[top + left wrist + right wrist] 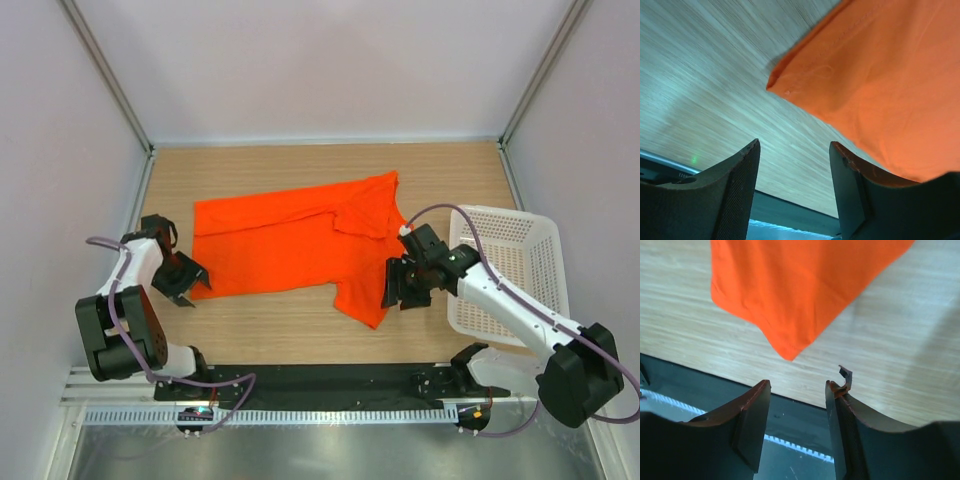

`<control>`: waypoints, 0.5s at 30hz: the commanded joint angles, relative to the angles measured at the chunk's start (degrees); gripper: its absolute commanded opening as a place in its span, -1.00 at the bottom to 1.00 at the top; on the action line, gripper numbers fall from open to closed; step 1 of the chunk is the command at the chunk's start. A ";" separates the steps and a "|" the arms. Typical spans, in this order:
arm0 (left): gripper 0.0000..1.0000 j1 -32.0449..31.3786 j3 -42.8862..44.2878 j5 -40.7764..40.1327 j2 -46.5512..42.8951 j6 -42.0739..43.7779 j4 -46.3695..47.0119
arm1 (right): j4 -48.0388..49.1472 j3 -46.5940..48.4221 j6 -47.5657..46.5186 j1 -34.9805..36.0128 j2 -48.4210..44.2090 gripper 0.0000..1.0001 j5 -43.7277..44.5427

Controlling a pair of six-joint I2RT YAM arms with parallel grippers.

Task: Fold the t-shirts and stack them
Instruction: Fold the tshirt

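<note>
If the thin orange-red t-shirt [290, 240] is pinched off-corner by the released, empty left gripper [794, 146] or right gripper [797, 384], it could be bunched.

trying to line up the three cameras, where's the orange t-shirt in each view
top external: orange-red t-shirt spread flat mid-table
left wrist: its corner fills the upper right
right wrist: top centre, a corner pointing down
shared landmark: the wooden tabletop beneath it

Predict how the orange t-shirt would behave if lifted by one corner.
Probably floppy: the t-shirt lies flat on the table with soft creases. Likely light, as its fabric looks thin. Pushed, it would probably bunch rather than slide whole.
</note>
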 commanded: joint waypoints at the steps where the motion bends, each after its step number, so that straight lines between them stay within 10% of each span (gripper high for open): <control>1: 0.18 2.65 -0.25 -1.54 0.55 -1.49 3.17 | 4.71 -5.06 2.76 0.46 -2.50 0.14 -5.96; 15: 0.18 8.10 -2.54 -0.56 0.28 -2.54 4.23 | 18.69 -12.19 7.51 3.44 6.11 0.20 -10.36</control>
